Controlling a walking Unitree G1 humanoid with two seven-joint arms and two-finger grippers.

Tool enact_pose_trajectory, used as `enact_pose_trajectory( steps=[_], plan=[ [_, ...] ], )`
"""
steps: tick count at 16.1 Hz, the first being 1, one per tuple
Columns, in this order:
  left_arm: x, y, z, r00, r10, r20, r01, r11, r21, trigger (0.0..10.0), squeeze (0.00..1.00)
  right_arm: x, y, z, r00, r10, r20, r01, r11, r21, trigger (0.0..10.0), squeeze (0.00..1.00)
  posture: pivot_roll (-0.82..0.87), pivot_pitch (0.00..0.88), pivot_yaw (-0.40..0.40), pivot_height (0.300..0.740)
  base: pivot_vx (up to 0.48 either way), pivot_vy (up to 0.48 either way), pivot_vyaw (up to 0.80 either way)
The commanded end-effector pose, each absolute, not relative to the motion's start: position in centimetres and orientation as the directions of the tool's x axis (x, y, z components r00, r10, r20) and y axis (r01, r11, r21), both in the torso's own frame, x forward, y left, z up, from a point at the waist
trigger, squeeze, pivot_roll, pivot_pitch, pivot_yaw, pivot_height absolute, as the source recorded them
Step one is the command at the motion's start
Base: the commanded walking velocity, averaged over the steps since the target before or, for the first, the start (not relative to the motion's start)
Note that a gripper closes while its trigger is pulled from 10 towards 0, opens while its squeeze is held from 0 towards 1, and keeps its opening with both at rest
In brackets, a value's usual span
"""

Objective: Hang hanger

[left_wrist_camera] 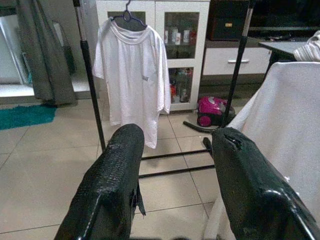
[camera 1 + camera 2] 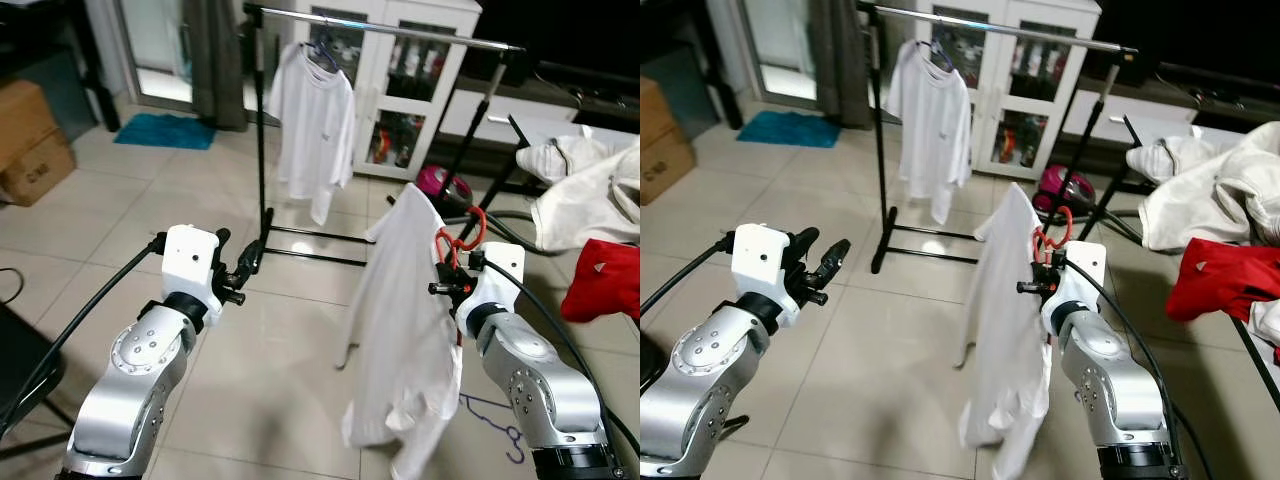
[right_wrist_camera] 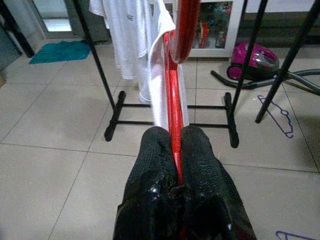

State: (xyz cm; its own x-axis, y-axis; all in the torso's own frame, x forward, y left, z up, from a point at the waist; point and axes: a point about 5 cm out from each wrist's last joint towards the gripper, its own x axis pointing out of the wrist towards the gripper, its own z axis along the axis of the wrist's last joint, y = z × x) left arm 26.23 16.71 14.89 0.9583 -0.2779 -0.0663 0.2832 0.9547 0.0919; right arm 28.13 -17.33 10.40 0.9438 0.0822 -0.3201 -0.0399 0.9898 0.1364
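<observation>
A red hanger (image 2: 462, 240) carries a white T-shirt (image 2: 405, 330) that droops toward the floor. My right gripper (image 2: 445, 275) is shut on the hanger; in the right wrist view the red hanger (image 3: 176, 100) runs between its closed black fingers (image 3: 155, 165). Ahead stands a black clothes rack with a silver rail (image 2: 400, 30), and a second white T-shirt (image 2: 312, 120) hangs from it on a dark hanger. My left gripper (image 2: 245, 268) is raised at the left, open and empty, with its fingers (image 1: 115, 185) pointing toward the rack.
A white glass-door cabinet (image 2: 415, 90) stands behind the rack, with a pink vacuum cleaner (image 2: 440, 183) at its foot. A table at the right holds white and red clothes (image 2: 590, 200). Cardboard boxes (image 2: 30, 140) and a teal mat (image 2: 165, 130) lie at the left. A purple hanger (image 2: 500, 425) lies on the tiles.
</observation>
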Motion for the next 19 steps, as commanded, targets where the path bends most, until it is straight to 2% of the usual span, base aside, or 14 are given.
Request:
enact_pose_trajectory(
  steps=[1,17,19],
  plan=[
    [26.20,16.91,14.64,0.960,-0.268,-0.078,0.275,0.957,0.091,10.0,0.00,28.18,-17.90,10.99,0.958,0.061,-0.280,-0.028,0.992,0.121,10.0,0.00,0.04,0.000,-0.062,0.740,0.405,0.000,0.00],
    [26.13,16.96,14.19,0.951,-0.290,-0.103,0.299,0.950,0.088,10.0,0.00,28.48,-16.93,11.42,0.958,0.122,-0.259,-0.071,0.978,0.198,10.0,0.00,0.04,0.000,-0.047,0.740,0.407,0.000,0.00],
    [26.10,16.96,14.17,0.951,-0.291,-0.104,0.300,0.950,0.086,10.0,0.00,28.52,-16.95,11.50,0.960,0.115,-0.254,-0.073,0.983,0.170,10.0,0.00,0.04,0.000,-0.045,0.740,0.409,0.000,0.00]
  ],
)
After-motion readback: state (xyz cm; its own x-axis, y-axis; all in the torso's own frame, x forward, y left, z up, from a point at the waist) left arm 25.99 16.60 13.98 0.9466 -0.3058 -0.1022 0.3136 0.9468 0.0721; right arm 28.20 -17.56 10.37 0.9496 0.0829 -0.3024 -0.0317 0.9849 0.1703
